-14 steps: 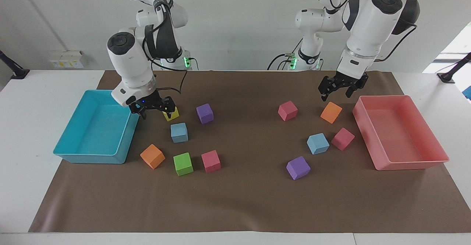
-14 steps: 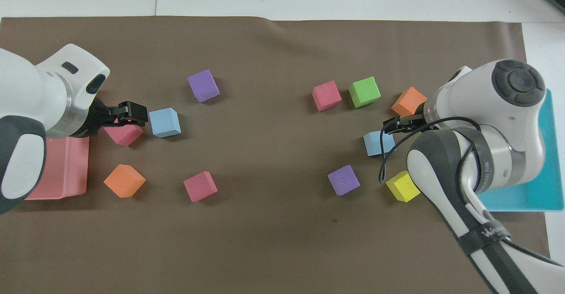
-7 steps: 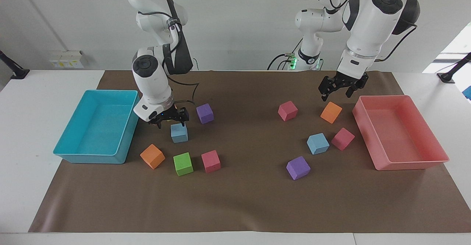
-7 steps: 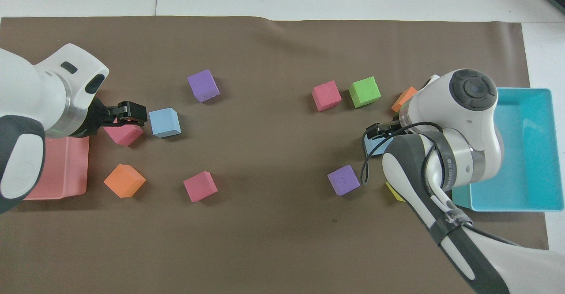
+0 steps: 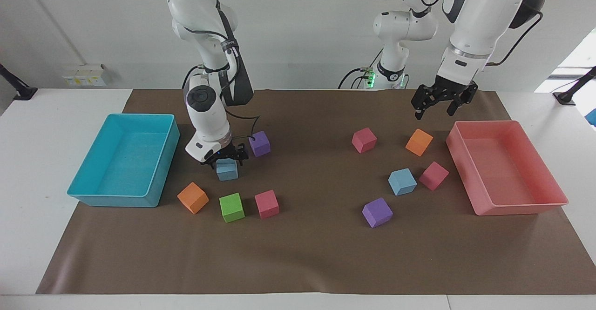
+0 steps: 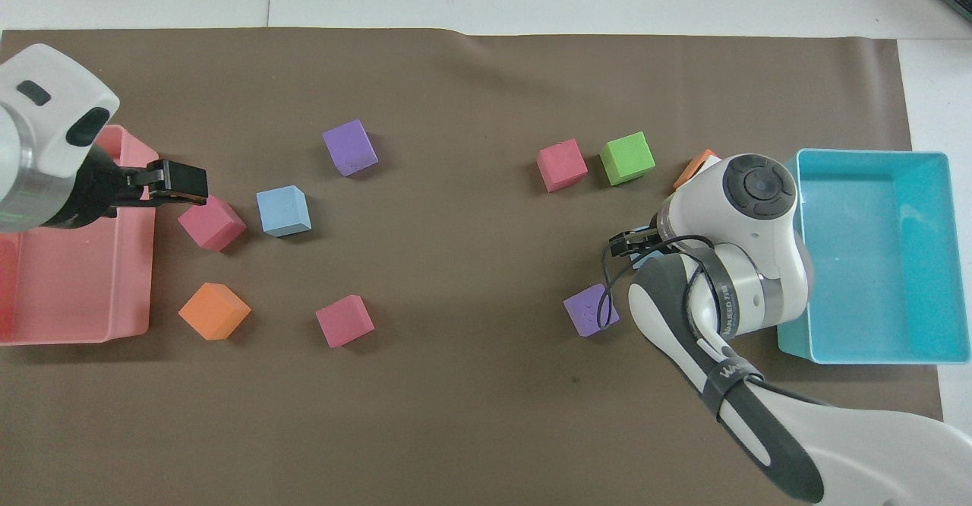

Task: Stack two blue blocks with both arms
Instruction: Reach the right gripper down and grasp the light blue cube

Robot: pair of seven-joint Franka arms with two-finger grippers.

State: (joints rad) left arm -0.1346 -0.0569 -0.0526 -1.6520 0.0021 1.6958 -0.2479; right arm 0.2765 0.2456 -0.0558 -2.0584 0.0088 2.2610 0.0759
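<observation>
One blue block (image 5: 226,171) lies on the brown mat near the turquoise tray, and the right arm mostly hides it in the overhead view. My right gripper (image 5: 224,156) (image 6: 621,244) is low over this block. It is open, with a finger at each side of the block's top. The second blue block (image 5: 402,182) (image 6: 283,211) lies toward the left arm's end, beside a pink cube (image 5: 433,175). My left gripper (image 5: 442,104) (image 6: 181,185) hangs open and empty in the air, over the mat by the pink tray's edge.
A turquoise tray (image 5: 116,201) stands at the right arm's end and a pink tray (image 5: 517,205) at the left arm's end. Purple (image 5: 259,143), orange (image 5: 192,198), green (image 5: 231,207) and pink (image 5: 267,204) cubes surround the first block. More cubes lie around the second.
My right gripper swung away from the turquoise tray's edge and came down over the blue block. My left gripper rose and drifted toward the pink tray.
</observation>
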